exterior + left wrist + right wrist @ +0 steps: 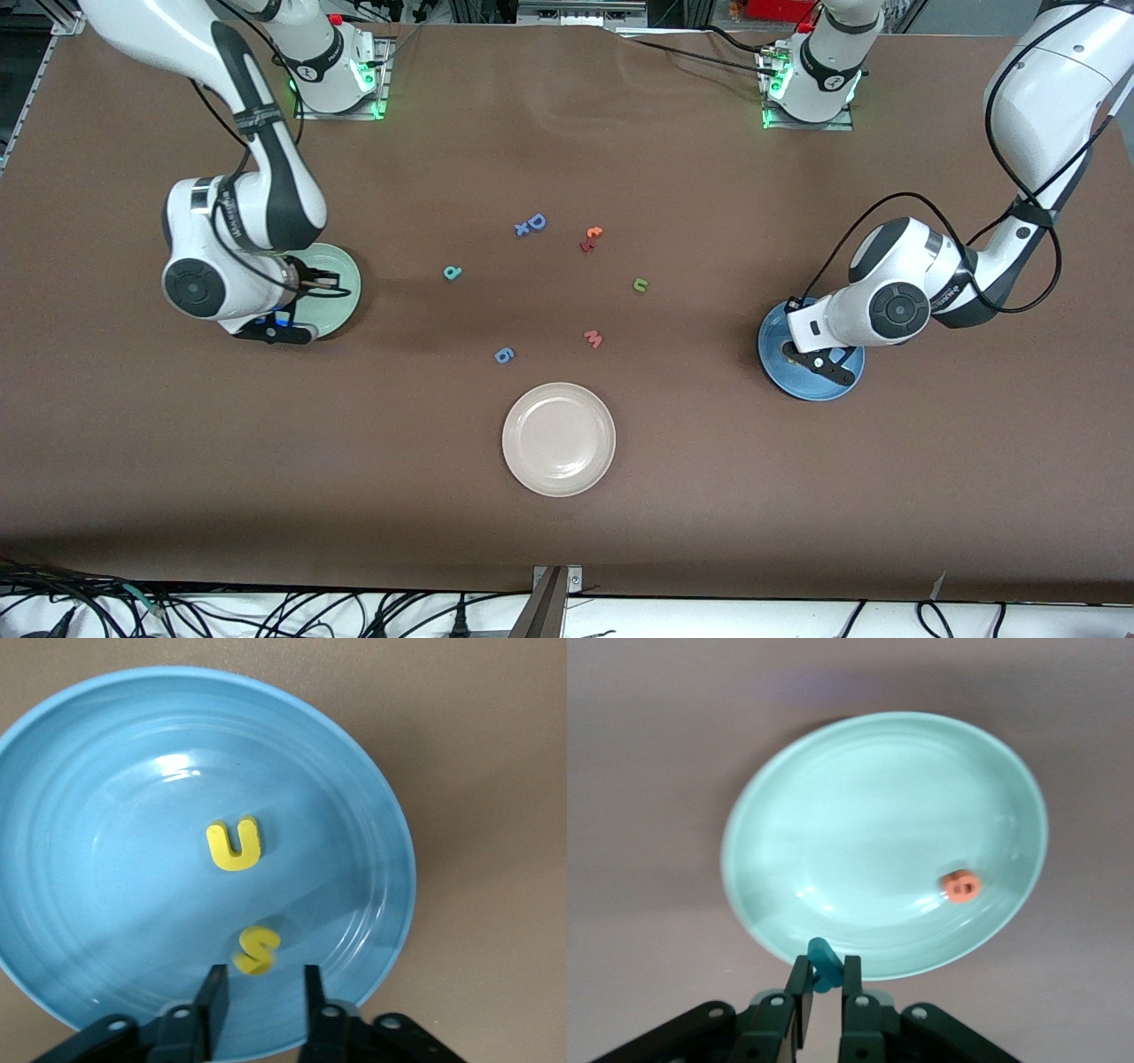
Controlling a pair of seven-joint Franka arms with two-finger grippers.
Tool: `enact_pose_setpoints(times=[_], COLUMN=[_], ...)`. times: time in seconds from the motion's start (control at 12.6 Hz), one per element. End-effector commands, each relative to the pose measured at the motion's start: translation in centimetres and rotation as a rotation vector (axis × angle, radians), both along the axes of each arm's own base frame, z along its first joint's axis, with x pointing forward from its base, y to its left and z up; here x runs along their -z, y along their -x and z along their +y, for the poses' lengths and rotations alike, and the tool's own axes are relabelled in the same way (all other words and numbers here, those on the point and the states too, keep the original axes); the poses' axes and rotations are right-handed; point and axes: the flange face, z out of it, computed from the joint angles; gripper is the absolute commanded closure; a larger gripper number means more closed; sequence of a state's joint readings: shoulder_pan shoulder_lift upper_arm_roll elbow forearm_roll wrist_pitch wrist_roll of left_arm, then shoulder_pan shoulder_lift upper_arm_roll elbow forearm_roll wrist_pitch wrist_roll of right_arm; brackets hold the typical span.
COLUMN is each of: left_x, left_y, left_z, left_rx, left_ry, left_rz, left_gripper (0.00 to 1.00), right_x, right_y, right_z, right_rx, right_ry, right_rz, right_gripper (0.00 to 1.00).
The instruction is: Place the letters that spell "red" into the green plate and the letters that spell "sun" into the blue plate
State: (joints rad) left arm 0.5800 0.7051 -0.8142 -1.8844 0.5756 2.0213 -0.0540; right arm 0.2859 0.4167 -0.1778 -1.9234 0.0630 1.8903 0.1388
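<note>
The left gripper (pixel 261 983), fingers parted and holding nothing, hangs over the blue plate (pixel 80 753), where a yellow "s" (pixel 256 950) and "u" (pixel 235 844) lie. The right gripper (pixel 824 979) pinches a teal letter (pixel 825 962) above the green plate (pixel 833 815) holding an orange "e" (pixel 961 886).

A matte brown worktop (pixel 797 496) fills the scene under even light. Beside its edge nearest the front camera, black cables (pixel 266 611) tangle on a white surface around a metal bracket (pixel 554 594).

Even overhead light, glare on blue plate (pixel 372 815), blurred right wrist view.
</note>
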Motion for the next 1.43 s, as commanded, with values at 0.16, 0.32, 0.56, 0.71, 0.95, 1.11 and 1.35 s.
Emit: enact_pose_setpoints(times=[0.16,0.32,0.56,0.71,0.95,1.11,1.35], left_x=[-4.6,-6.8,-7.3,-7.1,-2.3,0.8,3.6], left_y=[0.8,2.6,6.5,8.2,10.0,11.0,11.4], left_z=[-4.5,-10.4,-21.2,-25.5,-28.9,-30.3,-30.4], left_rx=[-0.011,-0.133,-0.254,-0.290,-0.323,-0.330,-0.353], left_ry=[-0.045,-0.063,-0.082,-0.045,-0.037,-0.048,-0.047], left_rz=[-0.031,-0.057,-0.104,-0.132,-0.147,-0.176,-0.177], left_gripper=[0.00,0.00,0.00,0.00,0.00,0.00,0.00], right_x=[4.6,6.0,6.6,6.6,5.3,3.7,2.3], right_y=[0.9,0.8,0.8,0.6,0.4,0.3,1.7], right_z=[-1.2,-1.6,-2.2,-2.6,-1.8,0.4,7.9], right_rx=[-0.030,-0.059,-0.065,-0.068,-0.059,-0.040,0.075], right_ry=[-0.009,-0.019,-0.022,-0.028,-0.027,-0.024,0.019], right_rz=[0.005,0.002,0.005,0.001,-0.012,-0.023,-0.028], right_gripper=[0.93,0.92,0.87,0.65,0.31,0.28,0.29])
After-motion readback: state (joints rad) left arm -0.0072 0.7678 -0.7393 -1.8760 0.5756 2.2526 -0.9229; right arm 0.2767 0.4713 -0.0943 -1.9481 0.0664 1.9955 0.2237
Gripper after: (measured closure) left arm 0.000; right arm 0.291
